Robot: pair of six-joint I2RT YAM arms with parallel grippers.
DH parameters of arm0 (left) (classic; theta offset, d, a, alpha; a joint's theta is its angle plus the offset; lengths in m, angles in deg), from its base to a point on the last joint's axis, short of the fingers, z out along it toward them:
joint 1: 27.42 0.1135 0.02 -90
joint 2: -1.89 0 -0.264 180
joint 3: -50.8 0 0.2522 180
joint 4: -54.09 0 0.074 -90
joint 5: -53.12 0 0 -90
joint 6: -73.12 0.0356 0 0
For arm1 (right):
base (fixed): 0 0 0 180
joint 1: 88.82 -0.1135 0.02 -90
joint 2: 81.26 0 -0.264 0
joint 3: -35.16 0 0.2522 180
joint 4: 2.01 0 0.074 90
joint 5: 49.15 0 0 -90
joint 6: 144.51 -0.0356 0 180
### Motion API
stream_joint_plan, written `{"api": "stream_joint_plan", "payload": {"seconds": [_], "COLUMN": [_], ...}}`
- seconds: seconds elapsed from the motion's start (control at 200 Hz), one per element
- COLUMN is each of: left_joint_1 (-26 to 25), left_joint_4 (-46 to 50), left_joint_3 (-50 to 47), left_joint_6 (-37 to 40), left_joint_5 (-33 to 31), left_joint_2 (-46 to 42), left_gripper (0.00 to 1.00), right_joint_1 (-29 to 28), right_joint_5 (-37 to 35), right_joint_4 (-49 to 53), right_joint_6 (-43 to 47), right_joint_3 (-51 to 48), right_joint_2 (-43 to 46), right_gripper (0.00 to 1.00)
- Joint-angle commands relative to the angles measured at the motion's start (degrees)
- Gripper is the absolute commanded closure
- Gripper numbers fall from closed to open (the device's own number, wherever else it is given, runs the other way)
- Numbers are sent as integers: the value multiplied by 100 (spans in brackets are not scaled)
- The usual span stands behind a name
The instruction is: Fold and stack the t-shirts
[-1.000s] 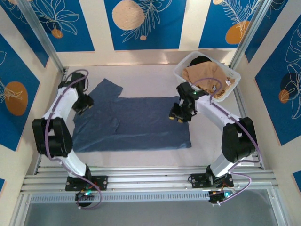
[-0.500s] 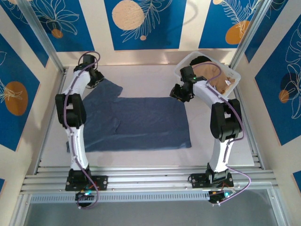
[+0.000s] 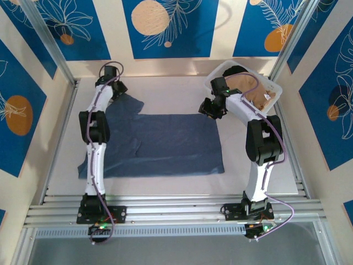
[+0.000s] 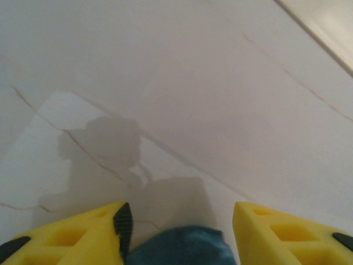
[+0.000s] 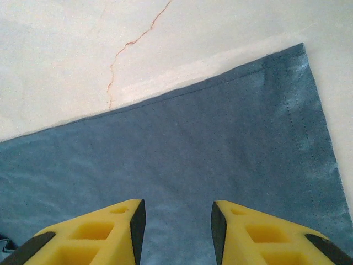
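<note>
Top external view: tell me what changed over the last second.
The left gripper swung from the blue t-shirt's left side out to its far sleeve, jaws open. The right gripper moved away from the bases to the shirt's far right corner, also open. Nothing was picked up. The blue t-shirt stays spread flat; the basket with the tan t-shirt did not move.

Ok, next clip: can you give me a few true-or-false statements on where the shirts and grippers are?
1. The blue shirt lies spread on the table. True.
2. The tan shirt lies on the table beside it. False: it sits in the white basket.
3. The right gripper hangs over the blue shirt's far right corner, jaws apart. True.
4. The left gripper is over the basket. False: it is at the blue shirt's far left sleeve.
</note>
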State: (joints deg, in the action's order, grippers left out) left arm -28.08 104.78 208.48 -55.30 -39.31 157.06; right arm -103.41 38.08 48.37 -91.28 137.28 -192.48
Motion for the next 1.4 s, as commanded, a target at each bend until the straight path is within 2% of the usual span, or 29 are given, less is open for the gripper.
{"api": "stream_joint_plan", "payload": {"seconds": [0.0, 0.155, 0.45, 0.535, 0.67, 0.83, 1.15, 1.395], "left_joint_1": [-87, -260, -338, -324, -338, -329, -338, -337], "left_joint_4": [73, 593, 1619, 1840, 2236, 2244, 2079, 1984], "left_joint_3": [433, 778, 803, 877, 900, 895, 862, 588], "left_joint_6": [3, 225, 214, 140, 111, 257, 253, 368], "left_joint_5": [99, 162, -445, -404, -343, -400, -714, -440], "left_joint_2": [283, 523, 589, 632, 672, 540, -318, -853], "left_gripper": [46, 47, 52, 61, 84, 100, 100, 100], "right_joint_1": [32, 53, 143, 156, 162, 178, 50, -21], "right_joint_5": [140, 188, 276, 285, 238, -23, -1392, -1964], "right_joint_4": [39, -32, -68, -67, -61, -20, 689, 984], "right_joint_6": [4, -31, -58, -58, -71, -84, -141, -10], "right_joint_3": [-106, -230, -200, -204, -268, -296, 607, 1421], "right_joint_2": [342, 365, 347, 353, 355, 318, -619, -1393], "right_gripper": [60, 60, 60, 60, 60, 61, 62, 59]}}
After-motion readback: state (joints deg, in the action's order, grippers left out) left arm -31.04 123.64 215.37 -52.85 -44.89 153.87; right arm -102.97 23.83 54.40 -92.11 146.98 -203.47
